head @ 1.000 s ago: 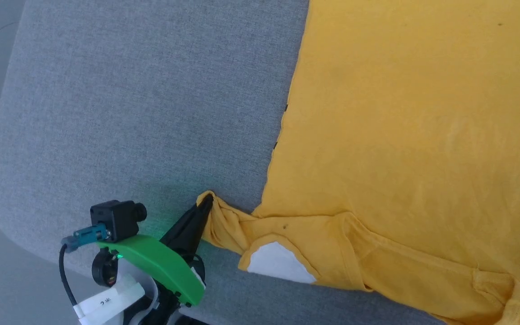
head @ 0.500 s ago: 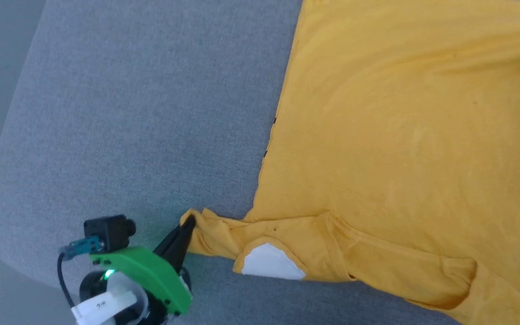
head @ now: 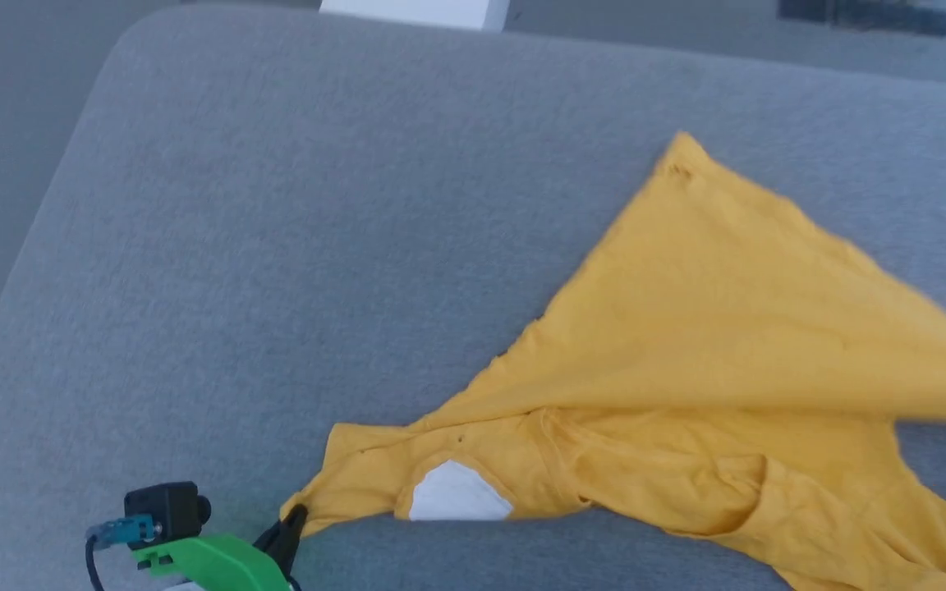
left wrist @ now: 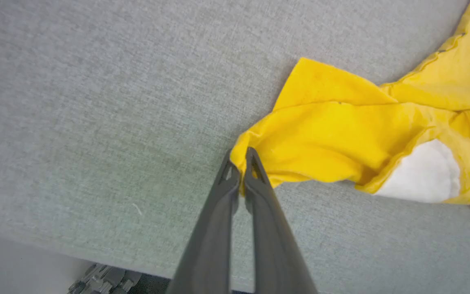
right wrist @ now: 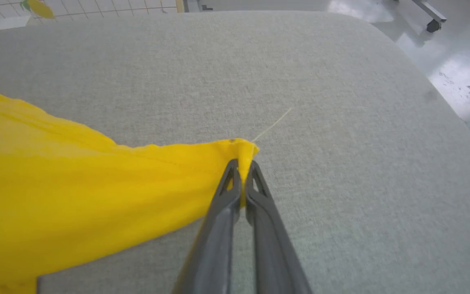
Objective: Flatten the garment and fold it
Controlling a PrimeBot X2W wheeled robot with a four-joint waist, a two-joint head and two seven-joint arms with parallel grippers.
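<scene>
A grey fabric-covered table (head: 276,205) with rounded corners is taking up most of the head view. A mustard-yellow T-shirt (head: 727,328) is lying across its right and lower-right part. The shirt's upper edge is running up to a point in the upper right of the frame, and its right side is lifting off the cloth and blurring at the right edge.

At the bottom left of the head view, a green bracket (head: 210,562) carrying a small black camera (head: 163,509) is sitting on the left arm. The left gripper (left wrist: 240,161) is pinching the bunched end of the shirt's sleeve, with its jaws pressed together on the fabric. In the right wrist view, the right gripper (right wrist: 243,167) is pinching a yellow corner at the centre of the frame, its jaws likewise closed on the cloth.

A white sleeve patch (head: 456,499) is showing near the bottom centre of the head view, just right of the pinched sleeve end. A thin loose thread (right wrist: 271,125) is trailing from the corner in the right gripper towards the upper right of that view.
</scene>
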